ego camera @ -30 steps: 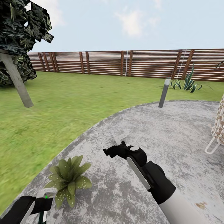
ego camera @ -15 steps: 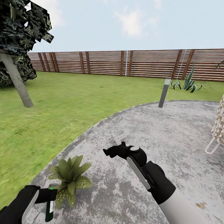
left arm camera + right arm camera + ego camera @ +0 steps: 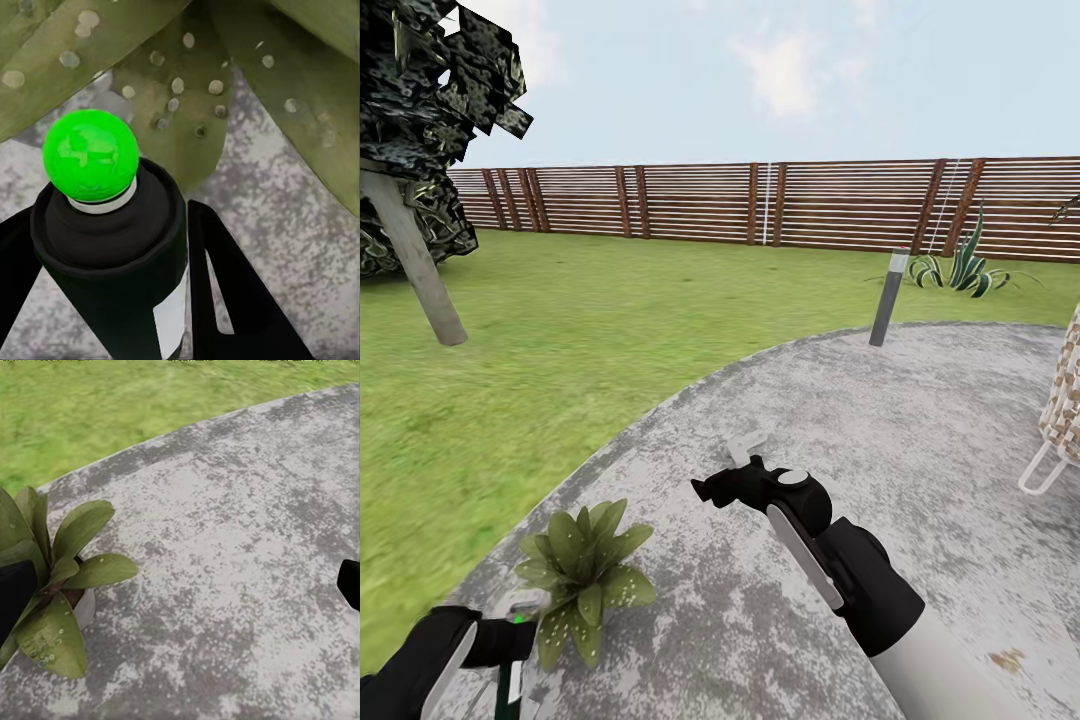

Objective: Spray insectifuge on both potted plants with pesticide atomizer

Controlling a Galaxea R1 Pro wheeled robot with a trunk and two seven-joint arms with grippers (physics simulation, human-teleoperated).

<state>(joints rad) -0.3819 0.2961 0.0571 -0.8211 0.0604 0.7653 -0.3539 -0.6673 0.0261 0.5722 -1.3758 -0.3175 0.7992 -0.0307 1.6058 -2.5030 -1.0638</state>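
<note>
Pesticide atomizer [image 3: 112,247], a dark bottle with a white label band and a bright green nozzle ball, held upright between the 2 fingers of the left gripper [image 3: 510,655] at the near left of the head view, low over the grey stone paving [image 3: 920,420]. The left gripper is clamped on the bottle body, its long axis roughly vertical. The speckled potted plant [image 3: 585,575] lies just beside the bottle, to its right and slightly farther; in the left wrist view its pale-spotted leaves spread directly beyond the nozzle, so the spray line appears already aimed at the foliage. The left arm is plainly the nearer one. The right gripper [image 3: 710,490] hovers over bare paving, well apart to the right of the plant, holding nothing; whether its fingers are spread or closed cannot be told. Farther off stand a grey bollard lamp [image 3: 887,298], a striped-leaf plant [image 3: 963,268] by the slatted wooden fence [image 3: 760,205], lawn [image 3: 560,330] and a tree [image 3: 415,150].
</note>
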